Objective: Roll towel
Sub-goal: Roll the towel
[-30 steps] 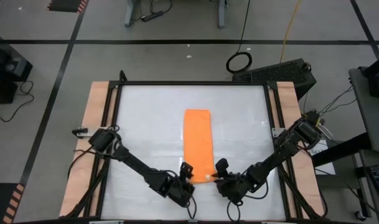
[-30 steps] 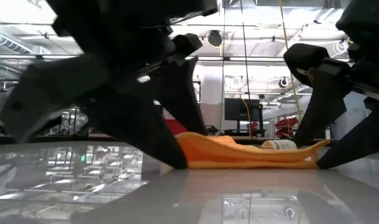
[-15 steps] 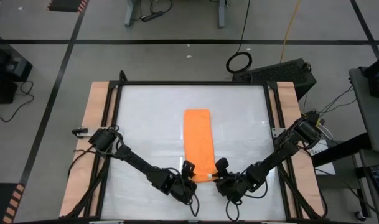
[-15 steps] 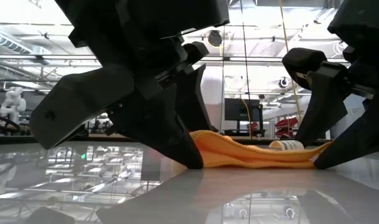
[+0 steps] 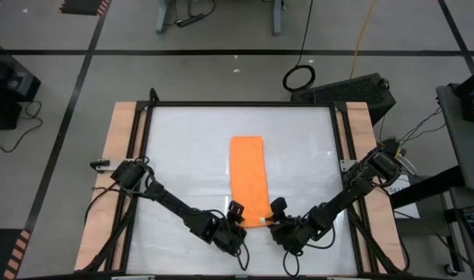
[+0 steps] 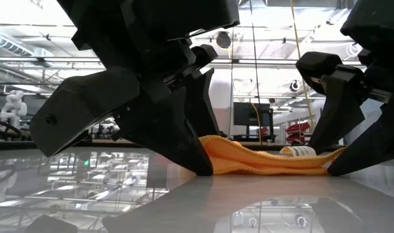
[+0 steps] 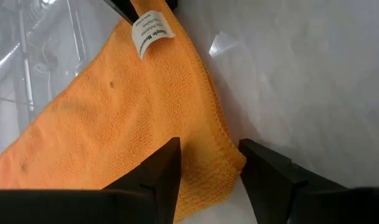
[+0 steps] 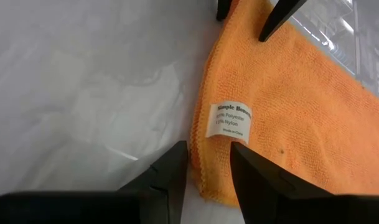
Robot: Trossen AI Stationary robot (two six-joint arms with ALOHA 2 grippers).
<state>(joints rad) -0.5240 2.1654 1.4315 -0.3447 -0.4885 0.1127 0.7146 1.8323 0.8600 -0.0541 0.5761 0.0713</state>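
My white glossy counter point(image 5: 182, 155) sits in a black frame with wooden side rails, on a grey floor point(image 5: 221, 31) striped with dark tape lines; beyond it lies a bright hall with ceiling lights. The orange towel point(image 5: 249, 177) lies flat near the middle, folded into a narrow strip, its long axis running from the far edge toward me. My left claw point(image 5: 238, 222) and right claw point(image 5: 270, 220) each straddle a near corner, fingers partly apart around the cloth edge. A white label point(image 8: 229, 120) shows beside the right claw.
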